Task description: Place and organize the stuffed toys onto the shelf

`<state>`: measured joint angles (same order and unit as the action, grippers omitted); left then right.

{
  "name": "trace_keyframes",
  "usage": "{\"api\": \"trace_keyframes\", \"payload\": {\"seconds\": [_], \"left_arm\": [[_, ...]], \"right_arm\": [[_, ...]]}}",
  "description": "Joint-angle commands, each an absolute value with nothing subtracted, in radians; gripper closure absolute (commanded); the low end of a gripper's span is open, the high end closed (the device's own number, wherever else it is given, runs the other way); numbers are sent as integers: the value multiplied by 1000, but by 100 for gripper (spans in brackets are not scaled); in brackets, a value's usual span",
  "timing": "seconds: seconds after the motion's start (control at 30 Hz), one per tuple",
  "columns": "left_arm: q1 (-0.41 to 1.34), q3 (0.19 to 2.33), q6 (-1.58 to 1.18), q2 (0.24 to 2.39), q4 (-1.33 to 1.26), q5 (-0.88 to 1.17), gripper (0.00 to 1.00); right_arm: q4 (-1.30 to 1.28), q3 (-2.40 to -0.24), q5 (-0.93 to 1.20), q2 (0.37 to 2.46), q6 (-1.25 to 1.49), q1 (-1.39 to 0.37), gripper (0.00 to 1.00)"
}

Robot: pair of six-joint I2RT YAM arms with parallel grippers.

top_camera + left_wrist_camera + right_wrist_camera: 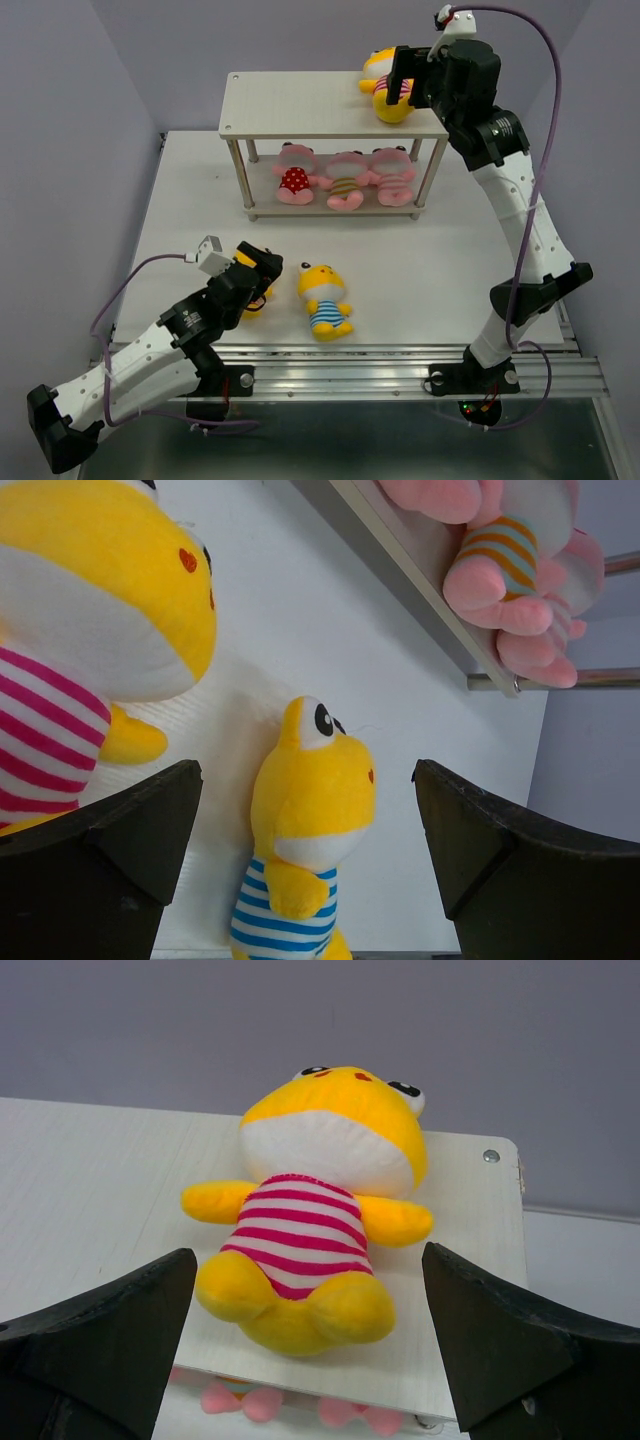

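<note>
Right up close is the left gripper, its black fingers spread as wide as they go and holding nothing. Below it on the white table two yellow stuffed toys wait.

The blue-striped yellow toy lies straight ahead in the gap, on its back, head far and feet near. Its long axis runs across the line of closing, so the jaws would meet on its sides. The pink-striped yellow toy sits off by the left finger and looms larger in the wrist view. From above, the gripper hangs nearly over it, with the blue-striped one just to the right. I can't tell which of the two this arm is going for. Either way the left arm is much the nearer, and it has to drop and centre on one body.

Over at the shelf, the right gripper is wide open too and empty, its fingers apart from the shelved yellow toy. That one lies on its back at the right end of the top board, feet at the near edge and head far, with a white muzzle and magenta bands.

Side by side on the lower board are the red-dotted pink toy, the brown-striped pink toy and the pink-striped pink toy. I'd say four are shelved with two to go, and there is room on the top board to the left.
</note>
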<state>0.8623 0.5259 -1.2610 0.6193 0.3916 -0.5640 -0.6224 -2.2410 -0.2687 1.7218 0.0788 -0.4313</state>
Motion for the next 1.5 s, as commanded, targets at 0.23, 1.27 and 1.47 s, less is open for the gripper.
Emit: {"api": "trace_keyframes", "payload": {"seconds": [0.23,1.27,1.47], "left_arm": [[861,551,-1244,604,379,-592,1],[862,603,-1266,537,554,-514,1],[862,543,-1181,538,439,-352,1]], "right_arm": [[-568,-2120,-334,1632,153,-428,0],[-540,-1676,108,1192,346,-428,0],[-469,-1329,265,1059,446,-512,0]]}}
